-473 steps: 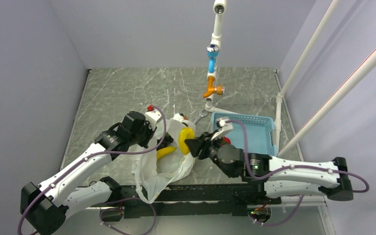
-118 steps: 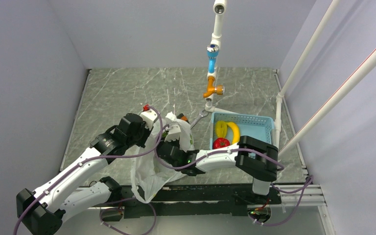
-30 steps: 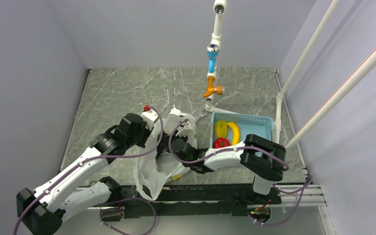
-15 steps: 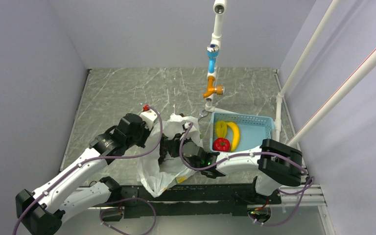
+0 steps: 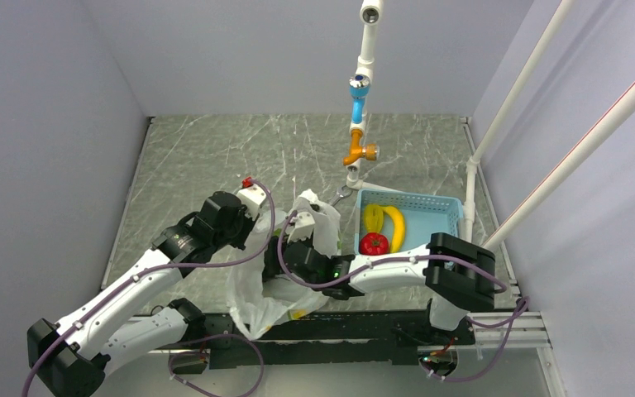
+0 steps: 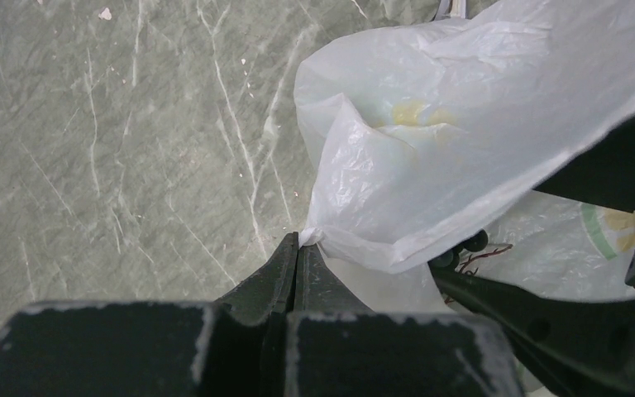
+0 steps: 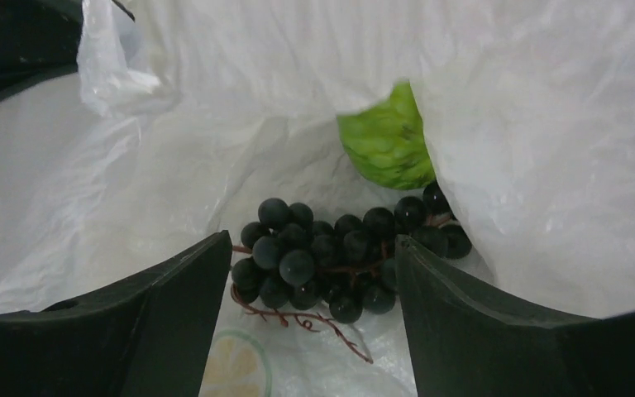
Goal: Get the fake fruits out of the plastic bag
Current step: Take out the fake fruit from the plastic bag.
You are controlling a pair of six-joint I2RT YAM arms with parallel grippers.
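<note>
The right gripper (image 7: 312, 269) was inside the mouth of the thin, crinkly, translucent white plastic bag (image 7: 215, 124), its two dark fingers spread wide and bracketing the dark purple plastic grape bunch (image 7: 331, 256) without yet touching it, a stance that looked like the line-up for a pinch. The bunch lay on the bag's floor, and at about one o'clock from it the green bumpy round fruit (image 7: 384, 141) sat half tucked under a fold of film, so the grapes appeared the easier pick. The left gripper (image 6: 298, 252) was clamped tight on a peak of the bag's rim, at roughly ten o'clock of the bag in the overhead view; judging by the taut crease running from its fingertips, it was holding the rim up and back so that the opening stayed wide enough for the other arm. The bag slumped on the grey-green marbled table (image 5: 215, 157), near the front edge. At three o'clock from it stood the light blue slotted plastic basket (image 5: 438, 223), holding the yellow plastic banana (image 5: 396, 225), the yellow oval fruit (image 5: 372, 217) and the red round fruit (image 5: 373, 243), so three of the five fruits seemed to be out and two remained inside.
</note>
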